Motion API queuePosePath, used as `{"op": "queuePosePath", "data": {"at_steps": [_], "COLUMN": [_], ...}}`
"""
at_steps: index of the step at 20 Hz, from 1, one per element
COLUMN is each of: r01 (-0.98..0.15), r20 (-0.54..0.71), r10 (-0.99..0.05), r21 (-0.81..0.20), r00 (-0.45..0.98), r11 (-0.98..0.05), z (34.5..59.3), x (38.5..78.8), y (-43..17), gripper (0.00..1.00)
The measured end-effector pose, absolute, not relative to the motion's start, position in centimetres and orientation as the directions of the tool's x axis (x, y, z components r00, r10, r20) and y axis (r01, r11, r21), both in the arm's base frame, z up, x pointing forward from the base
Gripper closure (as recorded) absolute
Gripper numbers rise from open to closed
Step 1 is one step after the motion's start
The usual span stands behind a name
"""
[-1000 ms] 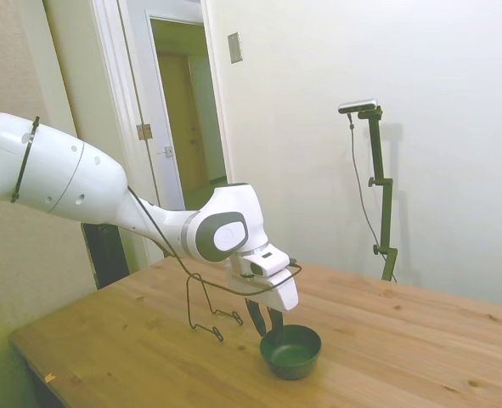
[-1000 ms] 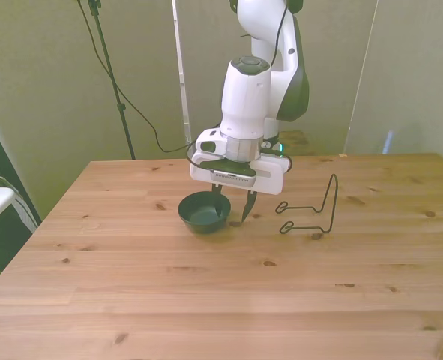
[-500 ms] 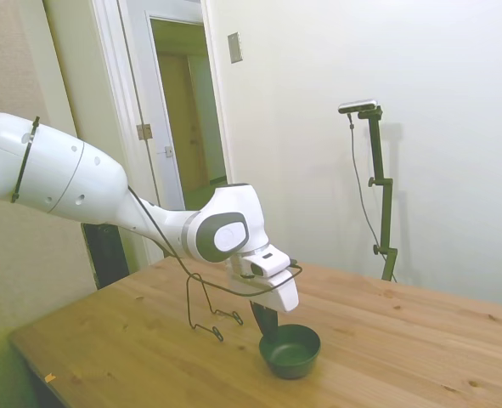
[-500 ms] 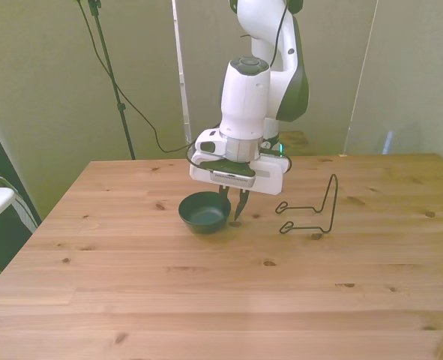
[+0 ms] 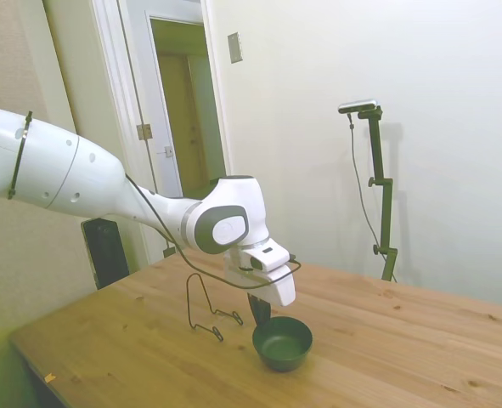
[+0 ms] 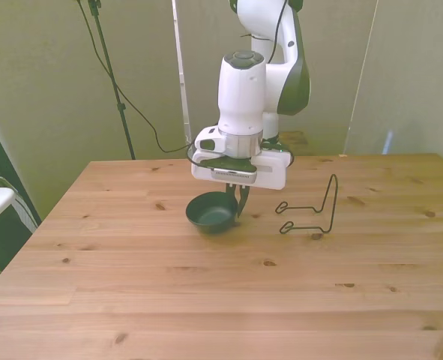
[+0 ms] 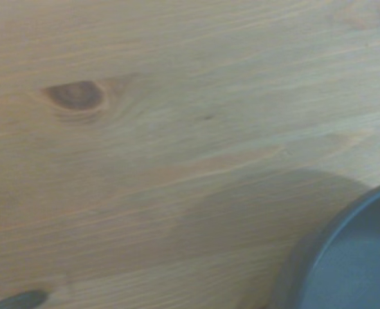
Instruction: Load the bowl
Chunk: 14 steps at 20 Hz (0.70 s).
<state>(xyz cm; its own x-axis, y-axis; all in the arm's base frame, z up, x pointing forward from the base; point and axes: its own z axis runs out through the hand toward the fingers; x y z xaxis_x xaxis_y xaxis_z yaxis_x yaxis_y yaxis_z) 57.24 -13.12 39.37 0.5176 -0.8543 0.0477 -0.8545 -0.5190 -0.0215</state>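
The small dark green bowl (image 5: 282, 342) (image 6: 214, 214) is near the middle of the wooden table, empty inside. My gripper (image 5: 259, 311) (image 6: 238, 202) comes down from above and is shut on the bowl's rim, on the side toward the front view's right. The bowl looks slightly tipped; I cannot tell whether its base touches the wood. In the wrist view a curved part of the bowl (image 7: 350, 257) shows close by, with its shadow on the boards beside it.
A thin black wire rack (image 5: 188, 299) (image 6: 332, 199) stands on the table (image 6: 206, 300) a little to the front view's right of the bowl. A dark tripod stand (image 6: 112, 82) rises behind the table's far left corner.
The fingers went from open beside the bowl to shut on its rim. The bowl then shifted a little toward the front view's right with the gripper.
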Motion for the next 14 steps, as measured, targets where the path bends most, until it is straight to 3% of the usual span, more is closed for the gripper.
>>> {"op": "queuePosePath", "data": {"at_steps": [9, 14], "r01": [-0.783, -0.744], "r20": [-0.105, -0.297], "r10": [-0.784, -0.689], "r21": [-0.223, -0.376], "r00": [0.612, 0.661], "r11": [-0.581, -0.552], "z": [50.5, 53.5], "x": [54.0, 52.4], "y": [-5.2, -4.6], "gripper": [1.00, 1.00]}}
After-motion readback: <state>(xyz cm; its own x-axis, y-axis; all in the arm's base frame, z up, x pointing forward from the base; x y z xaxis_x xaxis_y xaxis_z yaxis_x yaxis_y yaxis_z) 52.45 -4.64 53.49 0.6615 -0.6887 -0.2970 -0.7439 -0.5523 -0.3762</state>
